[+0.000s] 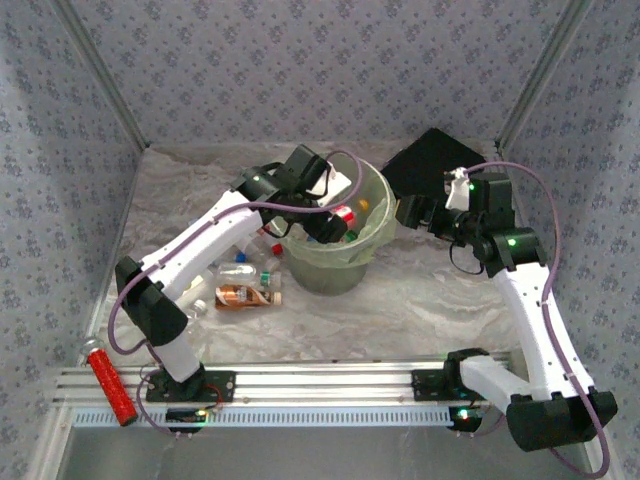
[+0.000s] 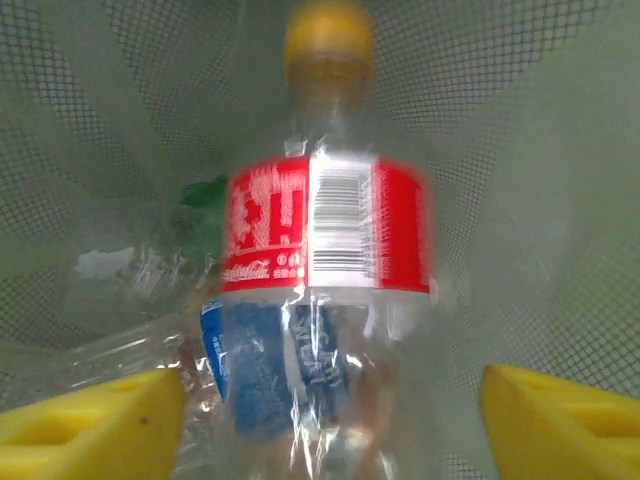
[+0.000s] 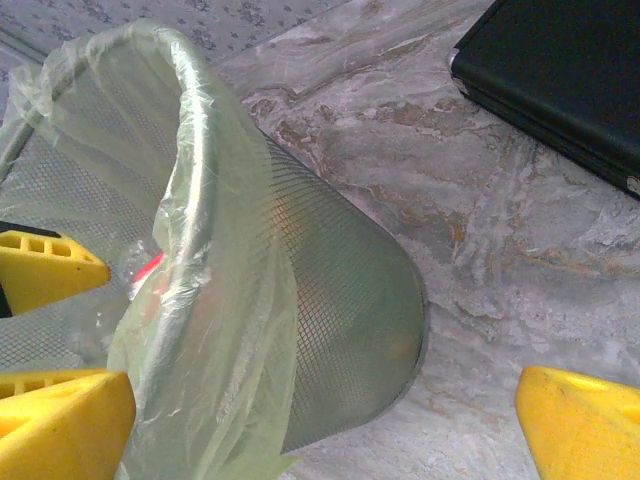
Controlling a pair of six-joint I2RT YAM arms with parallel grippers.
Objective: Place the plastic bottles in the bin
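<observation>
- The left pincer [image 2: 333, 392] is wide open and holds nothing. It is inside the bin [image 2: 540, 150].
- A plastic bottle with a red label [image 2: 325, 230] sits loose in the middle of that open pincer.
- The right pincer [image 3: 325, 402] is wide open too, and the bin is just in front of it.
- More plastic bottles [image 1: 248, 295] lie on the table [image 1: 400, 310], well apart from both pincers.

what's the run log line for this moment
left claw: open over bin | red-label bottle: ungripped, inside bin | right claw: open, beside bin | table: more bottles left of bin
</observation>
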